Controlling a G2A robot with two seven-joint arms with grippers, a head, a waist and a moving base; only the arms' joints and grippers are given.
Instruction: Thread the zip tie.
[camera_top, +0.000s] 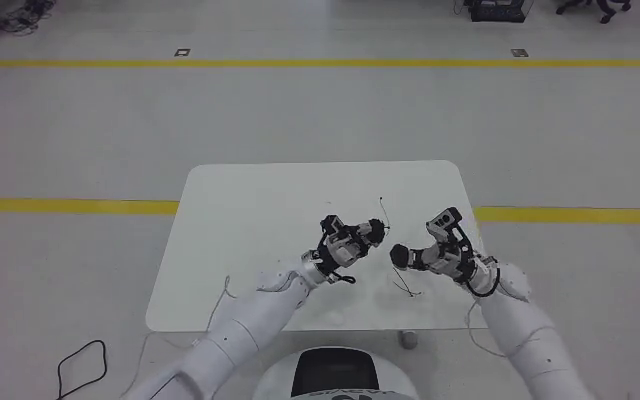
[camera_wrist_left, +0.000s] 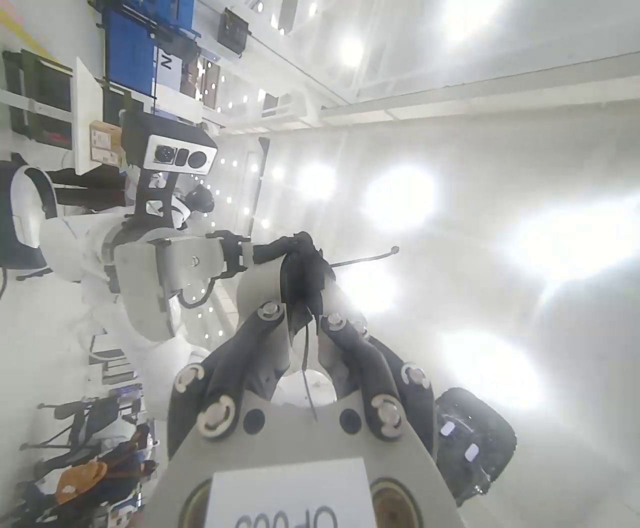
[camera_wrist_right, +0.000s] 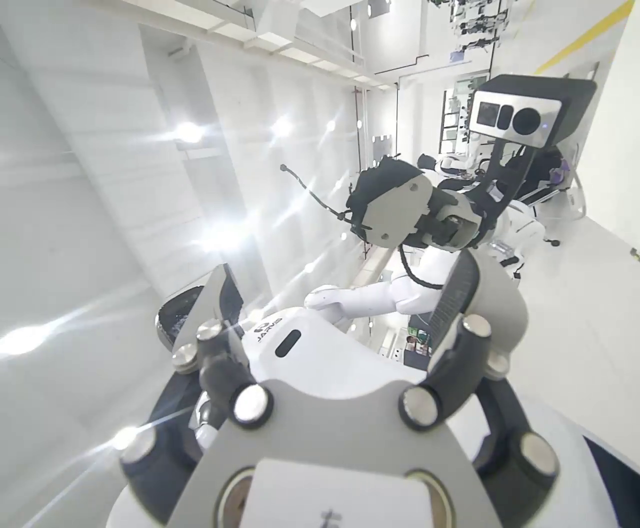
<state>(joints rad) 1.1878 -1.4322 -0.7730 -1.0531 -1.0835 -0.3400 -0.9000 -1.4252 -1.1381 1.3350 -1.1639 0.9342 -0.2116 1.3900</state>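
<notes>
A thin black zip tie (camera_top: 384, 212) stands up above the white table (camera_top: 260, 230), and my left gripper (camera_top: 373, 234) is shut on its lower part. In the left wrist view the zip tie (camera_wrist_left: 360, 260) passes between the closed fingertips, its small head end sticking out beyond them. My right gripper (camera_top: 400, 257) hovers just to the right of the left one, open and holding nothing. In the right wrist view its two fingers (camera_wrist_right: 220, 300) stand wide apart, and the left gripper (camera_wrist_right: 357, 220) beyond them holds the curved zip tie (camera_wrist_right: 310, 192).
A thin dark line (camera_top: 405, 284) lies on the table below the right gripper; I cannot tell whether it is a second tie or a shadow. The table stands on a pale floor with yellow lines (camera_top: 90, 206). A black cable (camera_top: 80, 365) loops on the floor at left.
</notes>
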